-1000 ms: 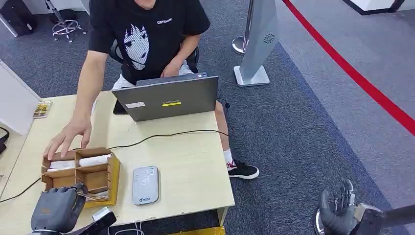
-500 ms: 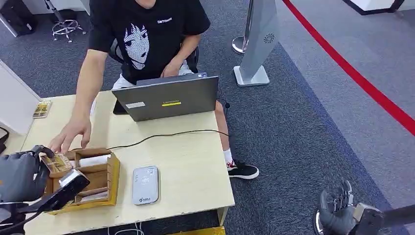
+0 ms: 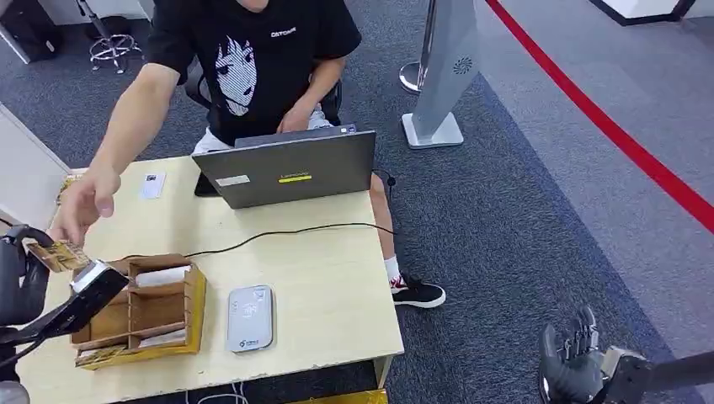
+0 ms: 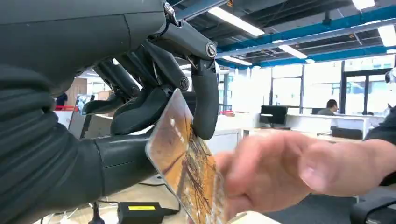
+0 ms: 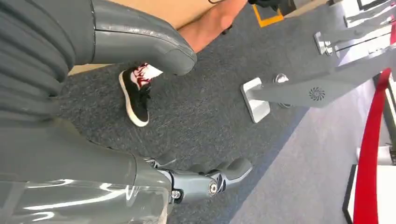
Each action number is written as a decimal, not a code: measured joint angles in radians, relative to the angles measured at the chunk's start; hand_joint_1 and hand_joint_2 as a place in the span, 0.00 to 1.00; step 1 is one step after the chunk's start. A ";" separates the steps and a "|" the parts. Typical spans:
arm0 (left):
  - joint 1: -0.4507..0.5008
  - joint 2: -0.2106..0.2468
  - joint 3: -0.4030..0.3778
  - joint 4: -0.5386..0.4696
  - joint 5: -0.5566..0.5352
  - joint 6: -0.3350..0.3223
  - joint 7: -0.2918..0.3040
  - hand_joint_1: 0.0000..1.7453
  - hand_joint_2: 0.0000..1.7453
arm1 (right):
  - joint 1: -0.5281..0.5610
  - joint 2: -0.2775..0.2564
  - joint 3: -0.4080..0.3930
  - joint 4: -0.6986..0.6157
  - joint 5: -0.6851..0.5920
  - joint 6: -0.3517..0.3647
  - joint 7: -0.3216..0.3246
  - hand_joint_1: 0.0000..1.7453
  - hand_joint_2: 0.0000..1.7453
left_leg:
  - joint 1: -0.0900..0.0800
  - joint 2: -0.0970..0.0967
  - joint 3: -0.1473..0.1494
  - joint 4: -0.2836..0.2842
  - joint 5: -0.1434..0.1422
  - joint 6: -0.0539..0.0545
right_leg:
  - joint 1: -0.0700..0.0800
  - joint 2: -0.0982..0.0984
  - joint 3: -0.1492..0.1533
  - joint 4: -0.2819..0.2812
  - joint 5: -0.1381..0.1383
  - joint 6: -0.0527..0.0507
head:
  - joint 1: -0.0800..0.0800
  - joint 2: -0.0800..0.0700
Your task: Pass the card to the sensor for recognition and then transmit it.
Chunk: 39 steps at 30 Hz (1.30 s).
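My left hand (image 3: 18,282) is raised at the table's left edge and pinches a yellow-brown picture card (image 3: 57,255) between thumb and fingers. In the left wrist view the card (image 4: 187,175) stands tilted in my grip, and a person's blurred hand (image 4: 280,172) is right at its free edge. From the head view that person's hand (image 3: 84,198) hovers just above the card. The grey-white card sensor (image 3: 250,317) lies flat near the table's front edge, well right of my left hand. My right hand (image 3: 572,366) hangs low over the carpet, fingers apart and holding nothing.
A wooden compartment box (image 3: 194,295) holding cards sits between my left hand and the sensor. A grey laptop (image 3: 286,168) stands at the table's far side with the seated person behind it. A black cable (image 3: 286,231) crosses the table. A small white card (image 3: 152,185) lies just left of the laptop.
My left hand has carried the card across over the wooden box, up and to the left. The person's hand has left the box and come up to the card.
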 joint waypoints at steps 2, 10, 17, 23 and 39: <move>-0.006 -0.002 0.006 -0.003 0.006 -0.003 0.000 1.00 1.00 | 0.000 0.000 0.000 0.000 0.000 -0.001 0.001 0.00 1.00 | 0.000 0.000 0.000 0.000 0.000 0.000 | 0.000 0.000 0.000 0.000 0.000 0.000 | 0.000 0.000; -0.001 -0.018 0.027 -0.003 0.026 0.011 -0.025 0.00 1.00 | 0.016 0.000 0.000 0.000 0.005 -0.007 0.021 0.00 1.00 | 0.000 0.000 -0.001 0.000 0.000 0.000 | 0.000 0.000 -0.001 0.000 0.000 0.000 | 0.000 0.000; 0.004 -0.027 0.028 -0.003 0.028 0.013 -0.030 0.00 1.00 | 0.029 0.000 0.000 0.000 0.019 -0.008 0.027 0.00 1.00 | 0.000 0.000 0.000 0.000 0.000 0.000 | 0.000 0.000 -0.001 0.000 0.000 0.000 | 0.000 0.000; 0.007 -0.033 0.029 -0.002 0.030 0.025 -0.035 0.00 1.00 | 0.035 0.000 0.000 -0.002 0.022 -0.016 0.038 0.00 1.00 | 0.000 0.000 0.000 0.000 0.000 0.000 | 0.000 0.000 0.000 0.000 0.000 0.000 | 0.000 0.000; 0.197 -0.320 0.284 -0.274 0.732 0.202 -0.210 0.00 1.00 | 0.116 0.000 0.028 -0.064 -0.021 -0.115 0.111 0.00 1.00 | -0.001 0.002 -0.001 0.000 -0.003 0.001 | 0.000 0.002 -0.001 0.000 -0.002 0.001 | 0.000 0.000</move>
